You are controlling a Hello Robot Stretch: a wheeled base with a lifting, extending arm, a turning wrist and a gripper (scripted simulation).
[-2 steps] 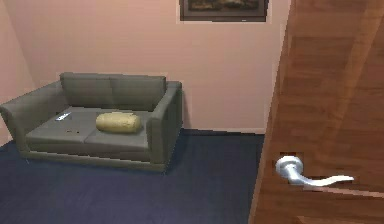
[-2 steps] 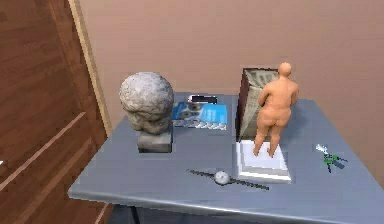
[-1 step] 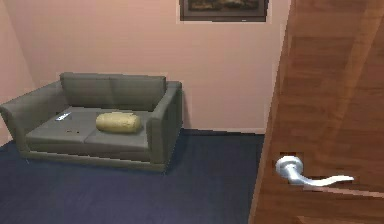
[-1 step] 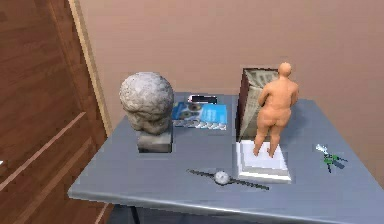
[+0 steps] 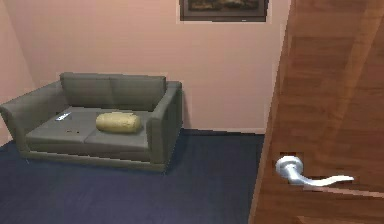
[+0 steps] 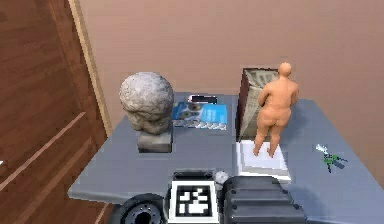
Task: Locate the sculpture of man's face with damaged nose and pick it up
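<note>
Wooden door (image 6: 35,110) filled the arm side view's left. On the grey worktop (image 6: 115,172) I saw the stone head sculpture (image 6: 148,105) upright, left of centre, then an orange figurine (image 6: 272,110). Along the bottom edge sat the arm's dark head (image 6: 147,212); how its fingers stood, I couldn't tell.

Home living room, grey sofa (image 5: 110,92) with cushion (image 5: 118,122), framed picture (image 5: 223,8), wooden door (image 5: 335,80)
</note>
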